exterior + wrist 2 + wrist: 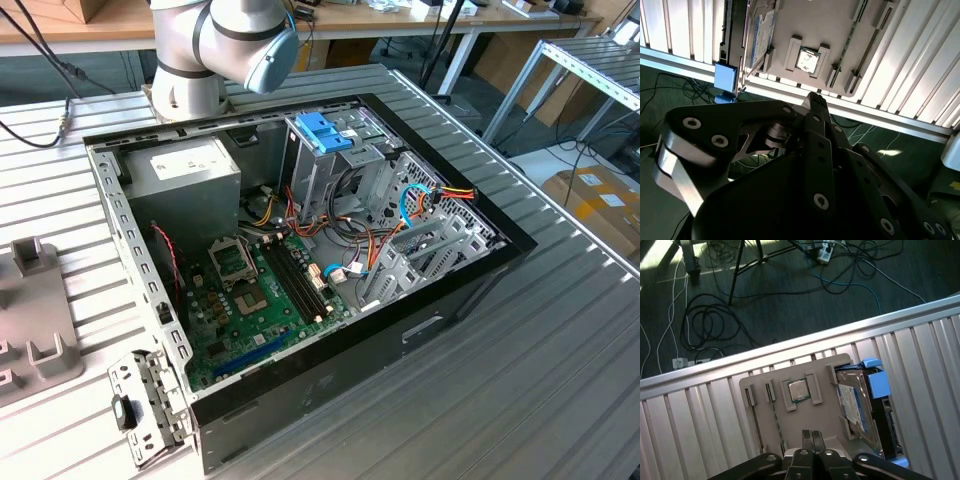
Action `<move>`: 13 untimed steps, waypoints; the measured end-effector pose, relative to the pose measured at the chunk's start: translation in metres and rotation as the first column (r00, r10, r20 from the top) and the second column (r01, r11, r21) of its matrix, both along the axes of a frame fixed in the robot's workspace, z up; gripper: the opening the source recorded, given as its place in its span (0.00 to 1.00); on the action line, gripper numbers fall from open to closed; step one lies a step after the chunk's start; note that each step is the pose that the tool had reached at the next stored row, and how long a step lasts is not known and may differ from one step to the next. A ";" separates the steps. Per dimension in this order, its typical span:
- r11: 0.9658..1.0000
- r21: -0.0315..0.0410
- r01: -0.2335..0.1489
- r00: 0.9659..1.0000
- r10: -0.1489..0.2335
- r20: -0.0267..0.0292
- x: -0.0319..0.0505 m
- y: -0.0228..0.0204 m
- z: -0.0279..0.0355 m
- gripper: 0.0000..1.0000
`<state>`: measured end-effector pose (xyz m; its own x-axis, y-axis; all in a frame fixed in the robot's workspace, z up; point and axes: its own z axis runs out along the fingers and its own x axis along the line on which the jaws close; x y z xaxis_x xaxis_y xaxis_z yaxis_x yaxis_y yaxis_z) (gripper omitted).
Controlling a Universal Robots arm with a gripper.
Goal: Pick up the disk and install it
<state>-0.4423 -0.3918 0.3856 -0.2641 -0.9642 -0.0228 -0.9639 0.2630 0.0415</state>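
The disk (854,401), a silver drive with a blue-and-white label in a bright blue carrier frame, stands on edge at one end of a grey holder plate (826,369). In the second wrist view the disk (761,31) sits at the plate's end, its blue frame hanging past the table edge. My gripper (810,433) hovers above the plate's near edge, fingers shut together with nothing between them, apart from the disk. The gripper (816,98) also points at the plate in the second wrist view.
A processor chip (798,390) and memory sticks sit in the same plate. The open computer case (300,260) lies on the ribbed metal table (540,380), with a metal drive cage (335,175) topped by a blue bracket (323,132). Cables cover the floor (765,295).
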 end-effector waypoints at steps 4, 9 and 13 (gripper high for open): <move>1.000 0.000 -0.021 1.000 0.021 0.000 0.0000 0.0000 0.0000 0.11; 0.998 0.000 -0.063 0.998 0.063 0.000 0.0000 0.0000 0.0000 0.11; 0.996 0.000 -0.085 0.996 0.085 0.000 0.0000 0.0000 0.0000 0.11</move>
